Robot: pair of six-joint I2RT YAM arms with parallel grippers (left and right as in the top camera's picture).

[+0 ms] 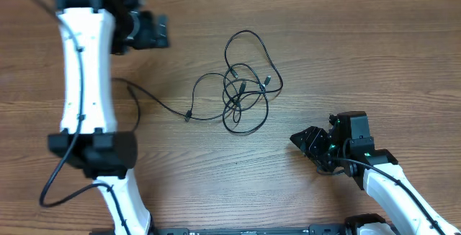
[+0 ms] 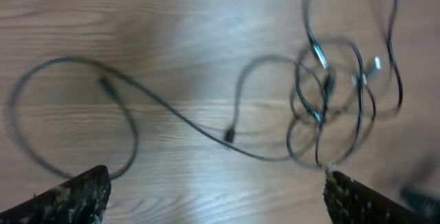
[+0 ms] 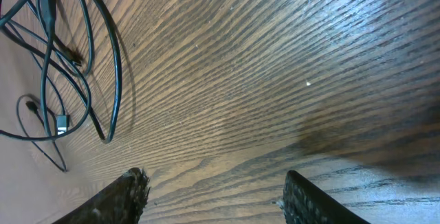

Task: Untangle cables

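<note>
The cables point(image 1: 245, 83) lie as a tangle of thin black loops in the middle of the wooden table, with small silvery plugs among them. One strand ends in a plug point(image 1: 189, 114) and trails left toward the left arm. My left gripper point(image 1: 160, 30) hangs at the far left, well away from the tangle. In the left wrist view the left gripper point(image 2: 216, 176) is open wide and empty, with the tangle point(image 2: 337, 93) ahead to the right. My right gripper point(image 1: 299, 140) sits right of the tangle, open and empty point(image 3: 214, 179). The cable loops point(image 3: 69, 59) show at the upper left of the right wrist view.
The white left arm point(image 1: 86, 83) stretches along the left side, over the trailing strand's end. The right arm point(image 1: 389, 181) comes in from the bottom right corner. A thicker black wire point(image 1: 54, 181) hangs beside the left arm's base.
</note>
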